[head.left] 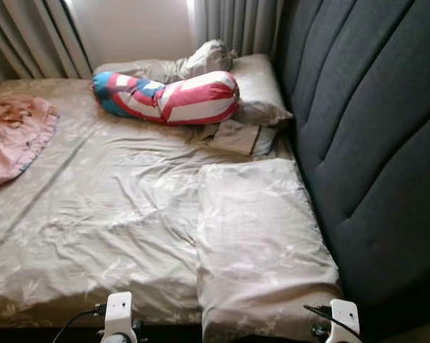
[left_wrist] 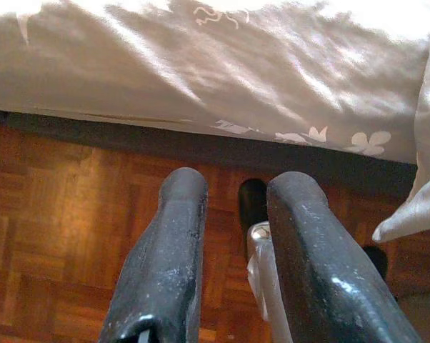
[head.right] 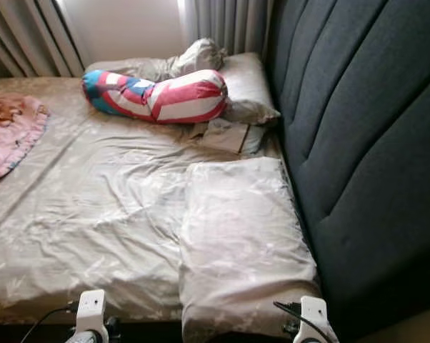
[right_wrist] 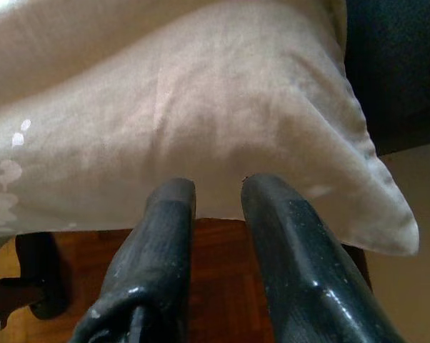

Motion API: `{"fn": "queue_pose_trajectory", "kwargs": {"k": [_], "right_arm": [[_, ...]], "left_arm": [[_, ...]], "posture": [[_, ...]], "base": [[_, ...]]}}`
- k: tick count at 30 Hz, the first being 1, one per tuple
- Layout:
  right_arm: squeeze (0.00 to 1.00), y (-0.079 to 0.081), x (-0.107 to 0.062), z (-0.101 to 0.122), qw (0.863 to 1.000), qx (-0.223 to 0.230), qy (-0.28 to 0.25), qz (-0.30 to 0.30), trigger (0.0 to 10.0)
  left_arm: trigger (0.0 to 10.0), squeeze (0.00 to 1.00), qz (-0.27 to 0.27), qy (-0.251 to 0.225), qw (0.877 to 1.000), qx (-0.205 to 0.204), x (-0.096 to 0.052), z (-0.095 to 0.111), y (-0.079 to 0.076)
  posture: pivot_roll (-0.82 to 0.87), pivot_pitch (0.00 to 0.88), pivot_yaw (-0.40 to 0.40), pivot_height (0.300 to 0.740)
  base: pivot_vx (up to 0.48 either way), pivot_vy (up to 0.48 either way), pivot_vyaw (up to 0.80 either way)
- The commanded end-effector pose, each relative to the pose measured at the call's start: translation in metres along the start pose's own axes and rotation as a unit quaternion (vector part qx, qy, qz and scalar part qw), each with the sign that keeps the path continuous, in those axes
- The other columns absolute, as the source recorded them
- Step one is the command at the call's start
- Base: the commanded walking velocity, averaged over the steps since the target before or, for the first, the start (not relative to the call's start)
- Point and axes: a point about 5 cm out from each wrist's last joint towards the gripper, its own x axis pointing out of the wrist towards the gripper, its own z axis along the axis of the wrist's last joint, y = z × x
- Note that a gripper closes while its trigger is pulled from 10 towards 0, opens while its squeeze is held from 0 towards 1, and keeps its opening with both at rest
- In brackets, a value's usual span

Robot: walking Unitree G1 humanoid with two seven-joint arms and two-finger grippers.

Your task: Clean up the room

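While both arms hang low at the bed's (head.left: 93, 236) near edge, I see each gripper's fingers slightly parted, right gripper (right_wrist: 216, 187) seemingly just below the pillow (head.left: 261, 243).

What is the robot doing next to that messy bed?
It stands at the edge of the bed, tidying the room, but holds nothing yet. Its right claw is open, right up at the corner of the big beige pillow lying by the dark headboard. Its left claw hangs open over the wooden floor. A striped bolster and pink blanket lie farther off.
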Motion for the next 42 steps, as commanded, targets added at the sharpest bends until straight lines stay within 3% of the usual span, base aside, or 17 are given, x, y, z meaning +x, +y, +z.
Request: {"fn": "queue_pose_trajectory", "kwargs": {"k": [1,8,9,17,23,24,25,26,37,42], "right_arm": [[0.00,-0.002,-0.001,-0.003,1.000,-0.003,0.005,0.000,10.0],[0.00,-0.001,0.001,0.002,1.000,-0.003,0.002,-0.001,10.0],[1.00,0.001,0.002,0.005,1.000,-0.003,-0.002,0.001,10.0],[1.00,0.014,0.005,0.012,1.000,-0.006,-0.004,0.005,10.0],[1.00,0.007,0.003,0.009,1.000,-0.009,-0.001,0.000,10.0],[0.96,0.007,0.003,0.009,1.000,-0.012,0.000,-0.001,10.0],[0.42,0.007,0.003,0.008,1.000,-0.018,0.002,-0.001,10.0],[0.00,0.006,0.003,0.007,1.000,-0.020,0.003,0.000,10.0],[0.00,0.014,0.003,0.004,0.999,-0.032,0.007,0.008,10.0],[0.00,0.020,0.003,0.003,0.999,-0.048,0.007,0.017,10.0]], "left_arm": [[10.0,0.00,-0.001,0.012,1.000,0.020,-0.001,-0.005,0.003],[10.0,0.00,-0.004,0.014,1.000,0.021,-0.001,-0.005,0.000],[10.0,0.00,-0.004,0.015,1.000,0.022,-0.001,-0.006,-0.001],[10.0,0.00,-0.003,0.025,0.999,0.023,-0.002,-0.012,-0.002],[10.0,0.00,-0.002,0.031,0.999,0.023,-0.003,-0.016,-0.002],[10.0,0.00,-0.003,0.031,0.999,0.024,-0.003,-0.016,-0.002],[10.0,0.00,-0.003,0.031,0.999,0.024,-0.003,-0.016,-0.002],[10.0,0.00,-0.004,0.032,0.999,0.024,-0.003,-0.017,-0.002],[10.0,0.00,-0.006,0.037,0.999,0.024,-0.004,-0.020,-0.004],[10.0,0.00,-0.007,0.039,0.999,0.025,-0.004,-0.021,-0.005]], "posture": [[-0.14,0.065,-0.018,0.740],[-0.14,0.065,-0.019,0.740],[-0.14,0.064,-0.020,0.740],[-0.14,0.062,-0.020,0.740],[-0.15,0.061,-0.020,0.740],[-0.15,0.061,-0.020,0.740],[-0.15,0.061,-0.020,0.740],[-0.15,0.056,-0.019,0.740],[-0.15,0.045,-0.020,0.740],[-0.15,0.043,-0.021,0.740]], "base": [[0.000,0.000,0.00],[0.000,0.000,0.00],[0.000,0.000,0.00],[0.000,0.000,0.00],[0.000,0.000,0.00],[0.000,0.000,0.00],[0.000,0.000,0.00],[0.000,0.000,0.00],[0.000,0.207,0.00],[0.000,0.259,0.69]]}}
